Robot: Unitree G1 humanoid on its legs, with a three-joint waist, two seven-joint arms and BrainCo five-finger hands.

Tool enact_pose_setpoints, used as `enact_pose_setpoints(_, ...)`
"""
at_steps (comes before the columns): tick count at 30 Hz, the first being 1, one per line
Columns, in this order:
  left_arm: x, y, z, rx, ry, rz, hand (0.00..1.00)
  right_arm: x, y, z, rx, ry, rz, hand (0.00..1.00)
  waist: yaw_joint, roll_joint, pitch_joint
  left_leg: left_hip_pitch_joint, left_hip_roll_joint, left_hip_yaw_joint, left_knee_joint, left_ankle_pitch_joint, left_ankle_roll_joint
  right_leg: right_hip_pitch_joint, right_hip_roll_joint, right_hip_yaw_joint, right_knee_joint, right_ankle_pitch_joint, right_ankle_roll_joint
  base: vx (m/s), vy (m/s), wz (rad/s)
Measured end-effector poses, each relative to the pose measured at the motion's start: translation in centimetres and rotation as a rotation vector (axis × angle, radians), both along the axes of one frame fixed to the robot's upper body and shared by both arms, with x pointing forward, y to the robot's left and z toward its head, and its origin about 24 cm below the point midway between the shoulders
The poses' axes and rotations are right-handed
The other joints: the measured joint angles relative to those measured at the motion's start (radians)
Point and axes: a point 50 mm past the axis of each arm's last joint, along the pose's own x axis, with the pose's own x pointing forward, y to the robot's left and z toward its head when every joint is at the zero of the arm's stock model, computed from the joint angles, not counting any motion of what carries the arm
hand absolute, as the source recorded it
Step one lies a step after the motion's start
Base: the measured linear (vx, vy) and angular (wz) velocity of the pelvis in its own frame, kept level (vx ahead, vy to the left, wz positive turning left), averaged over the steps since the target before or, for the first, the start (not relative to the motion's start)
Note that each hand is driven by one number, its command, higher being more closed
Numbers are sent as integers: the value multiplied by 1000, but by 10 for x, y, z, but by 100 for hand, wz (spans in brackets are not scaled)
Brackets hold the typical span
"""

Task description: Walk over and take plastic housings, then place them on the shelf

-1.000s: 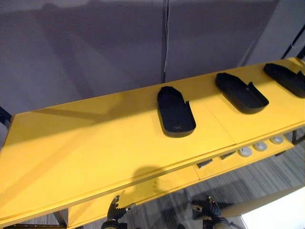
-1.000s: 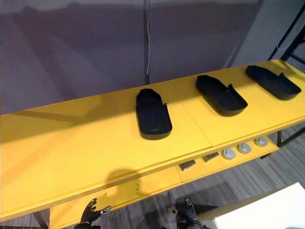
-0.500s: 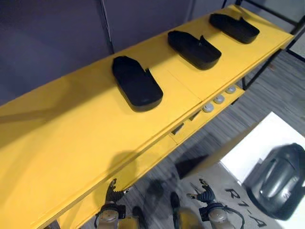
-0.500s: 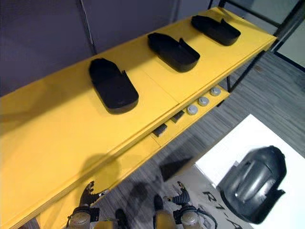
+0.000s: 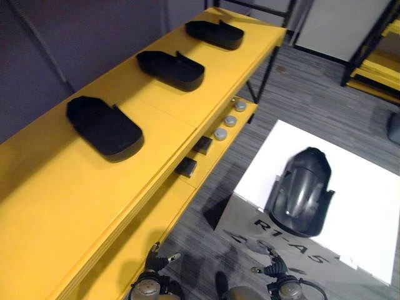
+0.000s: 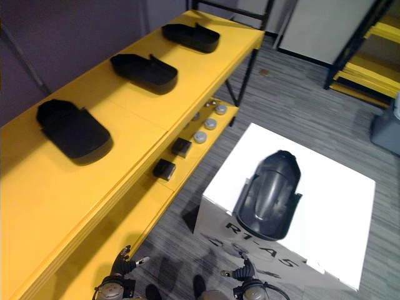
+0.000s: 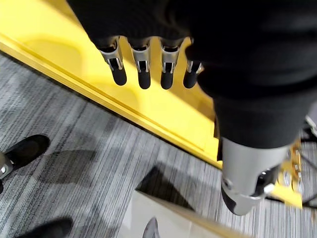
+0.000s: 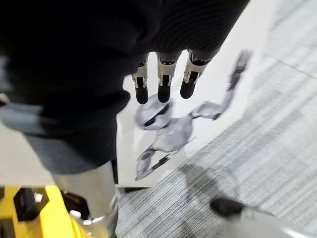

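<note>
Your shelf edge runs 7 to 1, three housings atop; one housing, off-centre to the left, on box at 4; left hand, right hand released.

Shelf: yellow board, smooth, satin sheen.
Frame: black metal, matt.
Shelf housings: black plastic, matt.
Box housing: dark grey plastic, smooth, slight gloss.
Box: white, smooth, matt.
Discs: silvery, metallic look.
Floor: grey, finely ribbed, matt, carpet-like.
</note>
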Motion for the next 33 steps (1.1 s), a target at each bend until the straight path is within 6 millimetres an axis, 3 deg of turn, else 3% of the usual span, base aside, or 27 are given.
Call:
enact_pose_setpoints(1, -1, 1, 0, 2, 1, 1, 0, 1, 1, 0, 2, -4, 3, 0, 0, 1, 0, 7, 4, 22, 0, -1, -3, -8, -23, -70, 22, -7, 5, -22, 0, -104)
enact_pose_setpoints(3, 0, 1, 0, 1, -1, 4, 0, 3, 2, 1, 3, -7, 3, 0, 0, 13, 5, 42, 23, 94, -1, -4, -37, -14, -112, -334, 101, -45, -14, 12, -61, -91)
enact_pose_setpoints(5, -1, 2, -1, 2, 4, 6, 0, 0, 2, 0, 6, 0, 1, 0, -18, 22, 7, 61, 41, 108, 7, -3, -57, -9, -91, -317, 119, -57, -18, 42, -122, -68)
enact_pose_setpoints(7, -1, 2, -1, 1, 5, 9, 0, -1, 5, -1, 14, 5, -2, 0, -17, 23, 7, 59, 98, 104, 96, -11, -66, -3, -50, -271, 112, -61, -26, 73, -222, -82)
enact_pose_setpoints(8, -2, 0, -2, -4, 10, 7, 0, -2, 5, -2, 16, 8, -4, 0, -16, 22, 10, 39, 144, 90, 199, -30, -50, 8, -25, -237, 101, -63, -40, 67, -279, -92)
enact_pose_setpoints(10, -3, -5, -3, -19, 13, 6, 0, -4, 4, -2, 12, 9, -11, 0, -14, 21, 13, -3, 171, -29, 333, -90, -43, 25, 1, -187, 90, -67, -58, 47, -215, -92)
enact_pose_setpoints(13, -6, -10, -4, -30, 22, -5, 0, -10, -5, -4, -12, 23, -28, 0, 0, 24, 18, -69, 88, -318, 367, -158, -83, 57, 32, -107, 70, -74, -59, 37, -48, -84)
enact_pose_setpoints(16, -9, -11, -6, -34, 30, 2, 0, -16, -13, -6, -4, 39, -92, 0, 2, 25, 20, -120, -28, -535, 231, -165, -100, 65, 37, -40, 58, -69, -47, 75, 50, -69)
enact_pose_setpoints(17, -10, -11, -6, -35, 32, 5, 0, -17, -15, -6, -2, 41, -102, 0, 2, 29, 20, -120, -36, -550, 205, -158, -91, 67, 41, -31, 56, -69, -42, 96, 128, -63)
enact_pose_setpoints(18, -14, -10, -7, -43, 42, 20, 0, -19, -18, -6, -1, 43, -119, 0, 5, 51, 9, -114, -35, -552, 155, -101, -62, 75, 61, -3, 49, -75, -23, 110, 157, -62)
enact_pose_setpoints(19, -17, -8, -8, -38, 49, 24, 0, -21, -20, -7, 6, 44, -147, 0, 9, 53, 5, -96, -37, -546, 144, -63, -47, 81, 64, 17, 49, -78, -15, 152, 194, -56)
enact_pose_setpoints(23, -14, -2, -7, -24, 43, 28, 0, -32, -24, -9, 67, 40, -294, 0, 0, 38, -13, -56, -87, -527, 50, -37, -17, 91, 20, 25, 28, -77, 7, 192, 148, -3)
enact_pose_setpoints(28, -21, 16, -7, -18, 49, 117, 0, -42, -41, -8, 123, 9, -520, 0, 1, 37, -19, 24, -110, -516, -3, -35, -14, 184, 7, 26, -42, -73, 23, 219, 86, 1)
enact_pose_setpoints(33, -35, 21, -11, -28, 75, 164, 0, -55, -85, 5, 120, -109, -844, 0, 2, 35, -36, 82, -106, -493, -17, -35, -14, 235, 10, 30, -56, -73, 23, 125, 14, -8)
